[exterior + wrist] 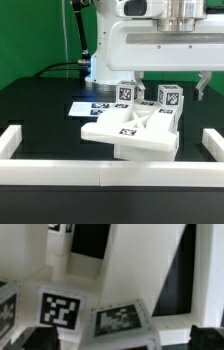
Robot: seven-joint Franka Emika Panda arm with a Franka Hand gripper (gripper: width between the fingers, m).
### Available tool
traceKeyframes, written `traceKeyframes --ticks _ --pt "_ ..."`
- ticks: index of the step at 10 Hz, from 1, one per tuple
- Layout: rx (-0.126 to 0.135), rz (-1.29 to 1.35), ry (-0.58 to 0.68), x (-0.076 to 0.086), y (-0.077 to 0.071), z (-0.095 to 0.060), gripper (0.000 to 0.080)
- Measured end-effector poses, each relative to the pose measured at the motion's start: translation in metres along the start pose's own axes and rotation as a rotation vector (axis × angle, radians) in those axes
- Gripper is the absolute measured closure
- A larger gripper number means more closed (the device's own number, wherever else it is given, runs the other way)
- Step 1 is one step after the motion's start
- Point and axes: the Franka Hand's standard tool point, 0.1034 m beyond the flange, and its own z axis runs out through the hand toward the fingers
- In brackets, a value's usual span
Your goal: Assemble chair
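Exterior view: the chair [133, 128], a cluster of white tagged parts, sits on the black table [40, 110] near centre, just behind the white border rail [100, 178]. The gripper [170, 84] hangs over its right rear post, at one to two o'clock from its middle, jaws spread wide, holding nothing. The chair's flat slab runs from nine to three o'clock; two tagged posts stand upright.

Wrist view: the chair [110, 274] fills the frame beyond the dark fingertips [40, 336], which stand apart and empty.
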Motion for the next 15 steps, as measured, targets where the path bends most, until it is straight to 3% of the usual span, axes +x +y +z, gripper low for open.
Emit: traceKeyframes --ticks 3,5,6,7,15 --pt "-0.001 -0.115 0.0 0.0001 0.0014 0.0 0.0151" --pt "-0.001 -0.112 0.0 0.0002 0.0015 0.0 0.0418" --pt "0.0 -0.098 0.0 0.0002 0.0015 0.0 0.0418" --pt "0.0 -0.092 0.0 0.0002 0.0017 0.0 0.0528" --pt "0.001 0.437 -0.001 0.0 0.0008 0.0002 0.0528"
